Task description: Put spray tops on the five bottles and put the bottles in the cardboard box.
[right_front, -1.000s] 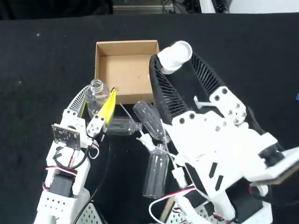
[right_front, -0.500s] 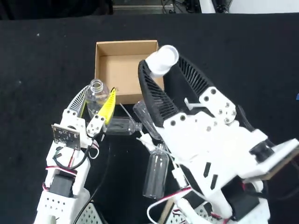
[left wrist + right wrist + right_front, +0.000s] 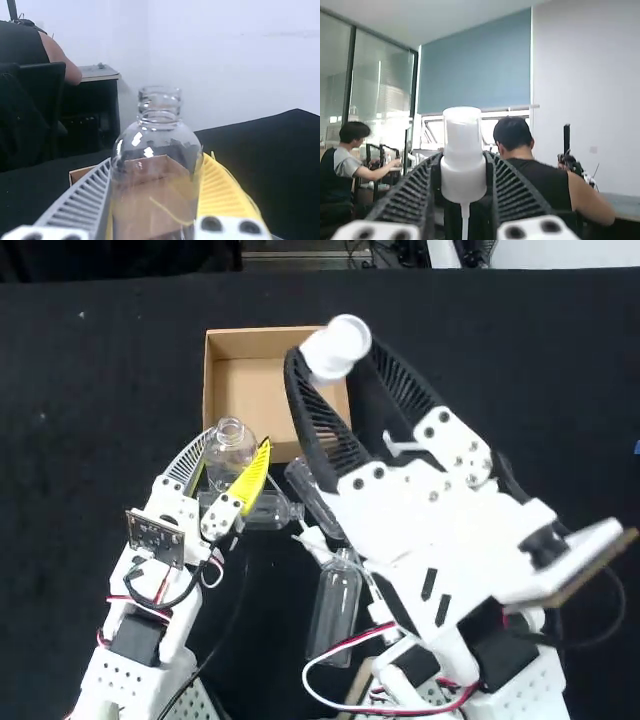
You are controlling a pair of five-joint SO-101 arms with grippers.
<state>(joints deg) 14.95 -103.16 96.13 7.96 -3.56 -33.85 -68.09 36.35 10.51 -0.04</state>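
Left side: my left end effector (image 3: 238, 446) clamps an uncapped bottle (image 3: 230, 438) upright, just beside the cardboard box (image 3: 214, 370) (nothing visible inside). Three bottles (image 3: 335, 605) lie on the counter (image 3: 100, 360). On the right, my right end effector (image 3: 335, 356) pinches a spray top (image 3: 338, 338), not yet fitted.

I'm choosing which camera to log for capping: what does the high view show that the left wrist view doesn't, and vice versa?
High view adds: the right gripper holding a spray top, and three bottles lying on the table. Left wrist view adds: the held bottle from the side, neck open. Both: the left gripper shut on that bottle, the cardboard box beyond.
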